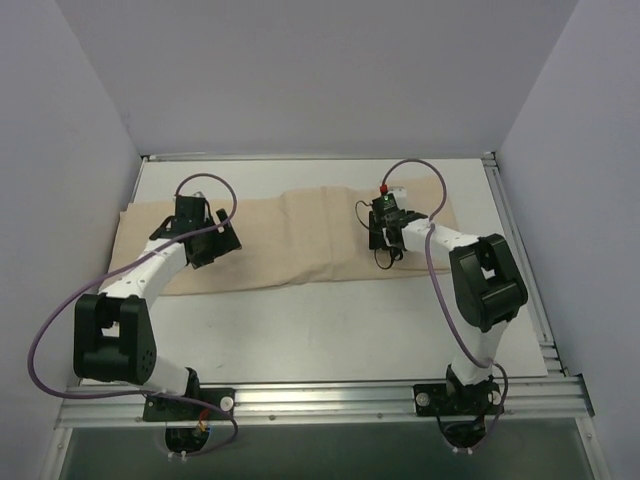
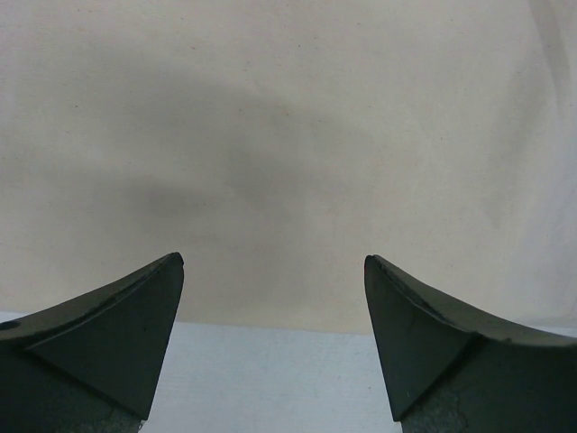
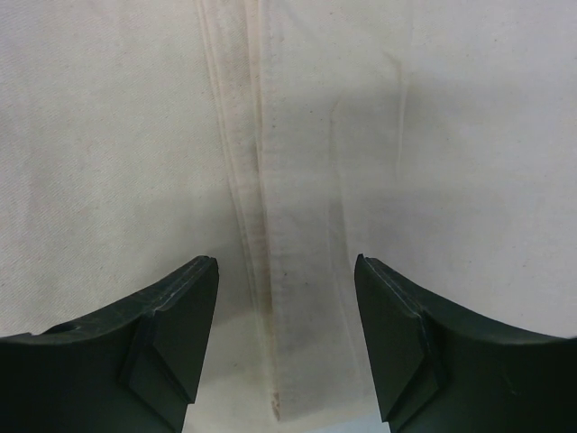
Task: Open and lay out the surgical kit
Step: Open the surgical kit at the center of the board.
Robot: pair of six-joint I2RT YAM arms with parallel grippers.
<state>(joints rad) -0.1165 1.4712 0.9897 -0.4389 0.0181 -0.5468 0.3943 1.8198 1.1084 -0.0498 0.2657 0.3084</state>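
**No readable text in any view**

You are looking at three views in which no lettering, label, brand, number or sign is showing clearly enough to read. The large beige cloth wrap (image 1: 300,240) is showing only plain weave, seams and folds.

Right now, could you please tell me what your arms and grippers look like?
The left arm and right arm have white links with black joint housings. A purple cable loops along each. The left gripper and right gripper have dark, wedge-shaped fingers.
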